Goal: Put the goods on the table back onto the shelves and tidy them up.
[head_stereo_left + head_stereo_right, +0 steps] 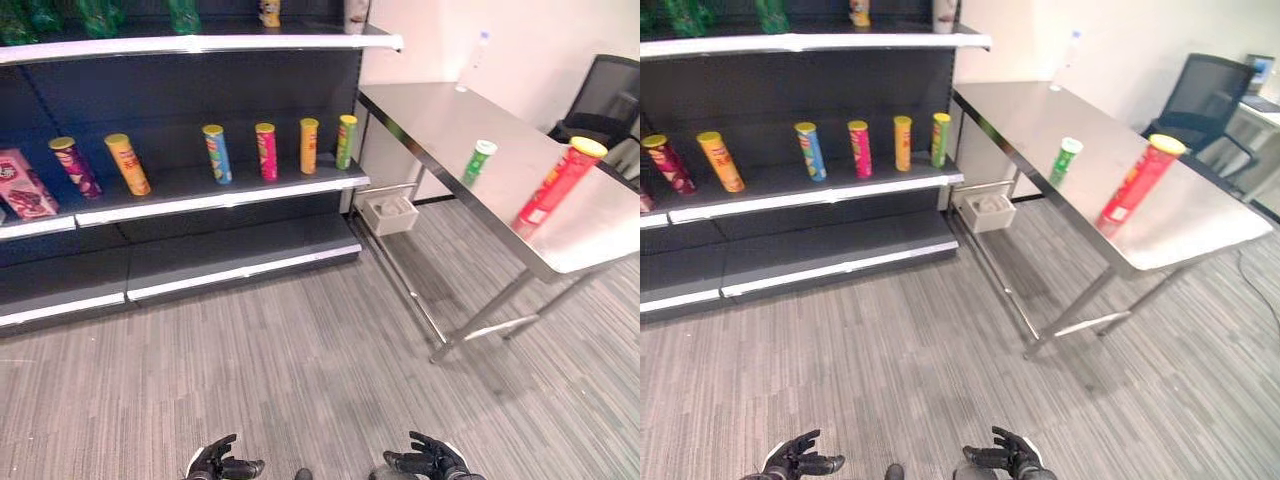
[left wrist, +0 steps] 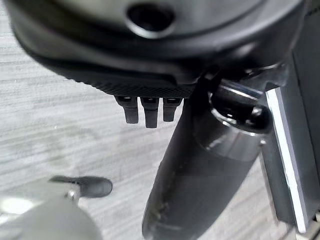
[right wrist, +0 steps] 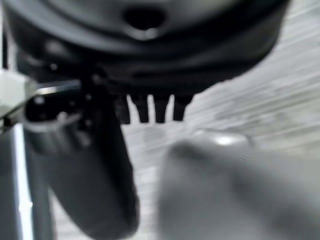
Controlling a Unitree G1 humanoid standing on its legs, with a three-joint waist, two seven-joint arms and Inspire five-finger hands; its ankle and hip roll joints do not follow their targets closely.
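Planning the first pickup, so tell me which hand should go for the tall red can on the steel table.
Right. The tall red can with the yellow lid stands on the steel table to the robot's right, nearer the open right hand than the open left hand. Both hang low and empty.

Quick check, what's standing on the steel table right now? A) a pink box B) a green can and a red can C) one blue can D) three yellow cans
B: a short green cylindrical can and a tall red cylindrical can with a yellow lid stand on the stainless steel table.
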